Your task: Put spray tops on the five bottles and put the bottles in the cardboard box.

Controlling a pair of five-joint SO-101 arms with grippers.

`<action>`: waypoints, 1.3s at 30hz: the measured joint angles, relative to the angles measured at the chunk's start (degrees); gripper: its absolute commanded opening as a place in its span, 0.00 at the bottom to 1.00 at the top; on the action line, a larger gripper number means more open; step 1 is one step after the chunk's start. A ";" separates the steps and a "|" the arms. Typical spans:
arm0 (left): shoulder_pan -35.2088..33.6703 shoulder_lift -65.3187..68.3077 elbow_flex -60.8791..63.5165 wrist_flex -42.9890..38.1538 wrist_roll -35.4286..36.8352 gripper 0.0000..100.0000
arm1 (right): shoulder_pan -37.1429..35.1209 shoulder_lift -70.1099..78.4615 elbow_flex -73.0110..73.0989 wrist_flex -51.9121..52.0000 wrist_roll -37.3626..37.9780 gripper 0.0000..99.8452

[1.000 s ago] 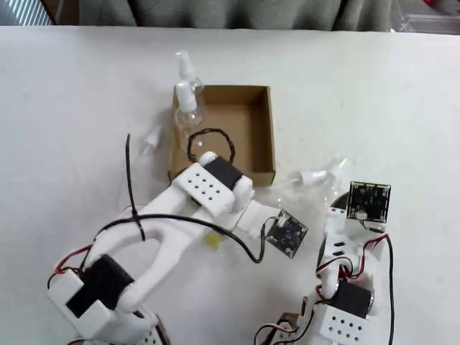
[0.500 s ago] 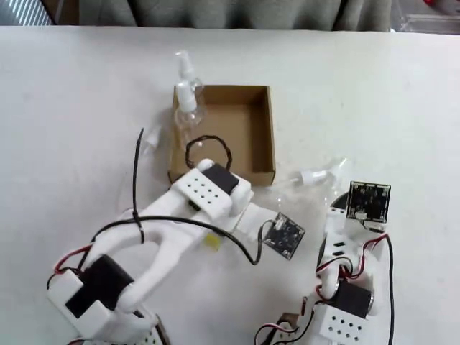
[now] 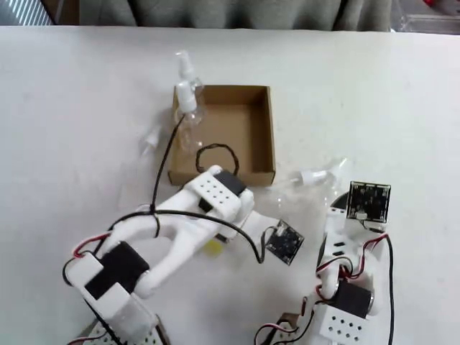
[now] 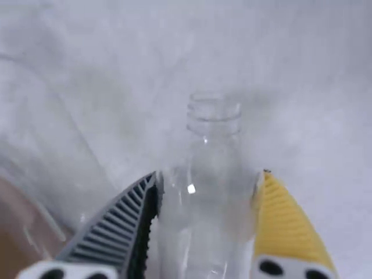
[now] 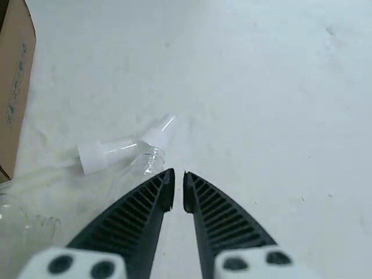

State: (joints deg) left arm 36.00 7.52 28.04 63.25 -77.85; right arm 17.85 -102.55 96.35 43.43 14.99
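Note:
My left gripper (image 4: 206, 174) is shut on a clear bottle (image 4: 212, 192) with no top; its open threaded neck (image 4: 213, 113) sticks out past the grey and yellow fingers. In the high view this arm's wrist (image 3: 215, 190) sits just in front of the cardboard box (image 3: 262, 136). Two bottles with white spray tops (image 3: 188, 93) stand at the box's far left corner. My right gripper (image 5: 177, 177) is shut and holds nothing, low over the table. Just beyond its tips lies a white spray top (image 5: 99, 156) against a clear bottle neck (image 5: 148, 156).
A loose spray top (image 3: 150, 139) lies on the table left of the box. Another clear bottle (image 4: 35, 145) is close beside the held one. The box's side (image 5: 14, 81) is near the right gripper. Open white table stretches right of the box and behind it.
The left arm's elbow has swung right and its wrist has drawn slightly toward the table's front. Its black cable now reaches up to the box's left corner. The right arm has kept still.

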 measured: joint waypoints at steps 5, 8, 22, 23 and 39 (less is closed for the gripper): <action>0.00 0.00 0.00 0.88 0.00 0.05 | 0.00 0.00 0.00 0.00 0.00 0.02; 0.44 0.00 0.00 5.45 0.44 0.03 | 0.00 0.00 0.00 0.00 0.00 0.02; -7.82 -3.43 0.00 10.20 33.14 0.07 | 0.00 0.00 0.00 0.00 0.00 0.02; -8.79 -4.13 0.00 10.20 34.81 0.08 | 0.00 0.00 0.00 0.00 0.00 0.02; -12.40 -12.75 14.42 -1.85 43.52 0.26 | 0.00 0.00 0.00 0.00 0.00 0.02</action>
State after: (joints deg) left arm 23.60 -5.23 42.46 61.41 -34.33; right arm 17.85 -102.55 96.35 43.43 14.99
